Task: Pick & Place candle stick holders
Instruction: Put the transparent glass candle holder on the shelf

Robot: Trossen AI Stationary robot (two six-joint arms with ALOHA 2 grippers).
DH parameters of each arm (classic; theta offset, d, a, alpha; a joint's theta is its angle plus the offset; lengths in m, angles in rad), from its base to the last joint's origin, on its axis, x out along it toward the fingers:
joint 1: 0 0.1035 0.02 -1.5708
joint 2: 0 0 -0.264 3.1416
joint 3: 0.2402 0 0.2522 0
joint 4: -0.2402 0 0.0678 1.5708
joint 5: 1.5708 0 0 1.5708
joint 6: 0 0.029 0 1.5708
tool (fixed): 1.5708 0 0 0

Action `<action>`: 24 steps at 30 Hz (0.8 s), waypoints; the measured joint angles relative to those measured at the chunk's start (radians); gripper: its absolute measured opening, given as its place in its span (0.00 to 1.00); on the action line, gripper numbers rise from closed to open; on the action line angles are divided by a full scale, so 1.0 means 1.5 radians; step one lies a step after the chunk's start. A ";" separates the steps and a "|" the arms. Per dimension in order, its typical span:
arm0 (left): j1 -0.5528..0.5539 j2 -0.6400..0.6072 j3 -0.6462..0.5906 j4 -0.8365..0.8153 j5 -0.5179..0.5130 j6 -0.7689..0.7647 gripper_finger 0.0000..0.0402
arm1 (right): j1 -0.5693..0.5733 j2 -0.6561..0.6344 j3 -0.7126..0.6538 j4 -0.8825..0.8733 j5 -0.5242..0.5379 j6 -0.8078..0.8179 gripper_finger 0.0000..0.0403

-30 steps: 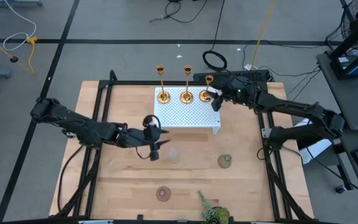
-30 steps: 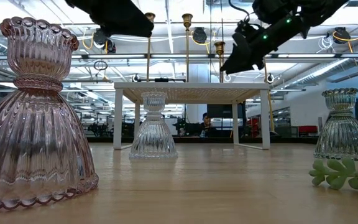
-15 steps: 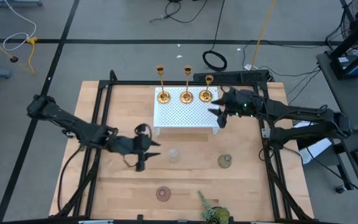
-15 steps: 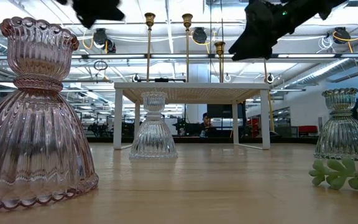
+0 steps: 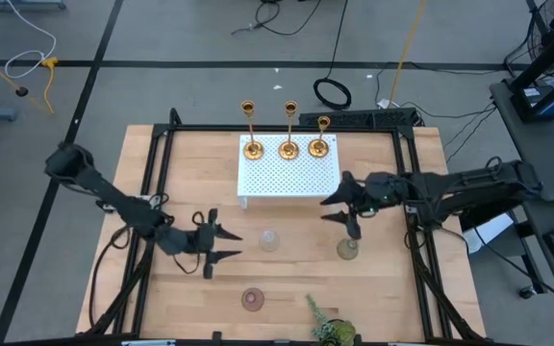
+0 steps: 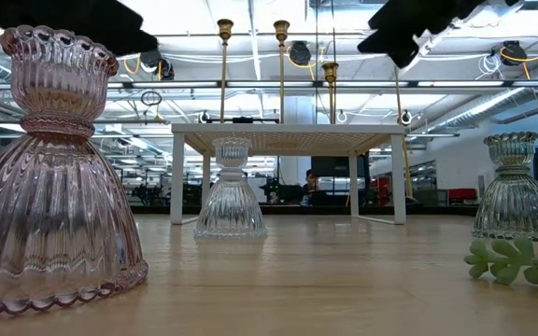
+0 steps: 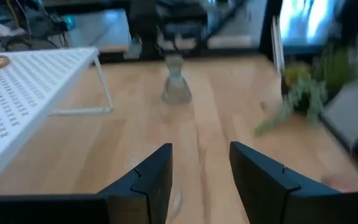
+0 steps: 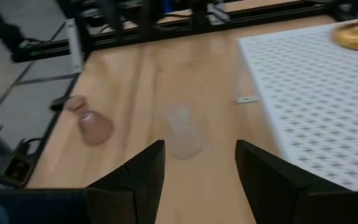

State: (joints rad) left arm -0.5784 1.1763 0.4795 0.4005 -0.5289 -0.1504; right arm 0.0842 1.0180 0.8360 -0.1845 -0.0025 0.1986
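Reaching for the glass holders now: three gold candlesticks (image 5: 289, 146) already stand on the white stand (image 5: 289, 173) at 12 o'clock. My left gripper (image 5: 221, 245), fingers spread and empty, hovers at 9 o'clock of the clear holder (image 5: 270, 238); my right gripper (image 5: 339, 208), also spread and empty, sits at 12 o'clock of the green holder (image 5: 348, 249). Pink holder (image 5: 252, 299) waits at 6 o'clock by the leafy sprig (image 5: 327, 326). Next, I judge, each gripper must drop and straddle its holder's neck. Versus a second ago: right gripper has left the stand's 3 o'clock edge; left has drawn back toward me.
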 joint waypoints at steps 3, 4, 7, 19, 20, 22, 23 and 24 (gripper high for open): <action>0.021 0.029 -0.046 0.127 -0.002 -0.029 0.41 | 0.025 0.000 0.000 0.005 0.000 0.000 0.47; 0.029 0.039 -0.055 0.146 -0.002 -0.048 0.41 | 0.032 0.000 0.000 0.007 0.000 0.000 0.46; 0.050 0.073 -0.056 0.166 -0.002 -0.124 0.41 | 0.048 0.000 -0.011 0.041 0.001 -0.001 0.46; 0.124 0.247 -0.055 0.261 0.074 -0.120 0.41 | 0.056 0.000 -0.094 0.156 0.001 -0.002 0.45; 0.128 0.258 -0.055 0.274 0.074 -0.115 0.41 | 0.056 0.000 -0.097 0.156 0.001 -0.002 0.45; 0.138 0.279 -0.053 0.293 0.074 -0.110 0.41 | 0.056 0.000 -0.103 0.156 0.001 -0.001 0.45; 0.143 0.288 -0.051 0.292 0.075 -0.110 0.42 | 0.056 0.000 -0.105 0.156 0.001 -0.001 0.45; 0.147 0.295 -0.047 0.290 0.078 -0.110 0.42 | 0.056 0.000 -0.106 0.156 0.001 -0.001 0.45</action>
State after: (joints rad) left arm -0.3580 1.6195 0.4083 0.8351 -0.4118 -0.3161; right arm 0.1688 1.0182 0.6772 0.0490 -0.0017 0.1969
